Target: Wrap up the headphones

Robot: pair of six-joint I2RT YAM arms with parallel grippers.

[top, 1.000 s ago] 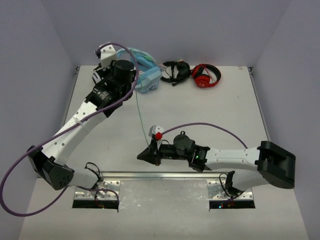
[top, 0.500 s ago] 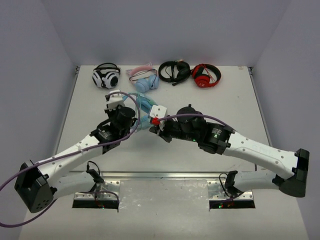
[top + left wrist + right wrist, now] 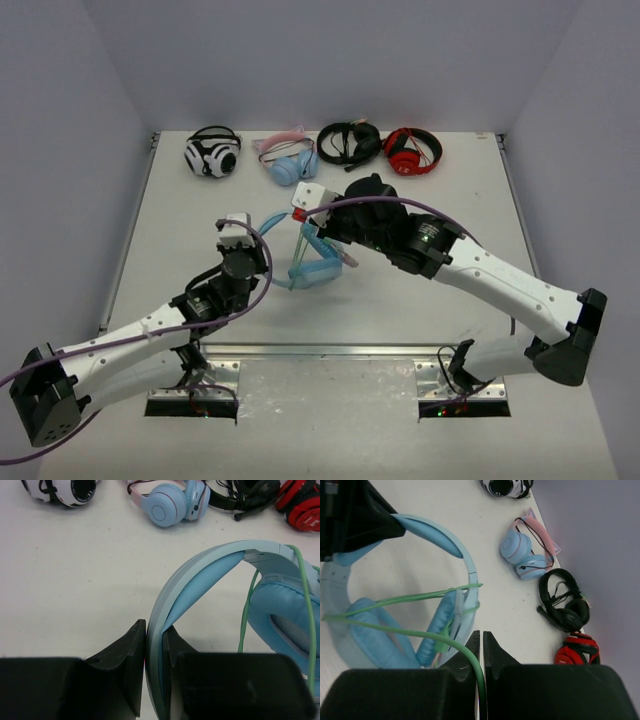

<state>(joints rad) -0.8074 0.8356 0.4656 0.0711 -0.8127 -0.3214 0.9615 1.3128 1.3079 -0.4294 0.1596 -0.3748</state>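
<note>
From above I see the light-blue headphones (image 3: 316, 268) near the middle of the table (image 3: 180, 210), lying between my 2 arms. My left gripper (image 3: 264, 262) reaches in from the lower left and meets the left side of the headband. My right gripper (image 3: 313, 238) comes at them from the upper right, just over the cups. Both pairs of jaws are nearly closed. Along the far edge 4 other sets lie in a row: a white-and-black headset (image 3: 212, 153), a blue headset with a pink band (image 3: 290, 162), a black headset (image 3: 350, 142) and a red-and-black headset (image 3: 413, 151).
</note>
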